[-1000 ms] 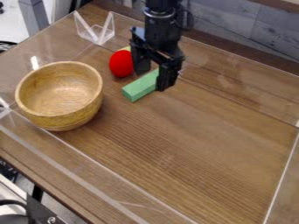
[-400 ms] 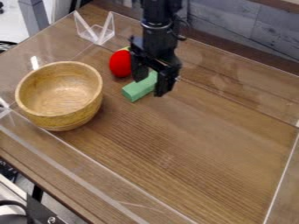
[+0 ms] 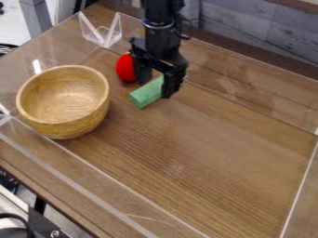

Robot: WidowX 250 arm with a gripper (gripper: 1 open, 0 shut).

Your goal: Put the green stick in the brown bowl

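The green stick [image 3: 147,96], a small mint-green block, lies flat on the wooden table just right of the brown bowl [image 3: 69,125]. The bowl is round, light wood, and holds nothing. My gripper [image 3: 159,84] points straight down and is open, low over the stick's far end. One black finger [image 3: 174,85] stands to the right of the stick and the other to its left. The far end of the stick is hidden behind the fingers. I cannot tell if they touch it.
A round red fruit-like object [image 3: 126,66] sits right behind the gripper's left finger. A clear plastic stand [image 3: 99,30] is at the back left. Low clear walls [image 3: 298,200] ring the table.
The gripper has shifted slightly left and down, closer over the green stick, with a small roll of the wrist. Stick, bowl and red object have stayed put.
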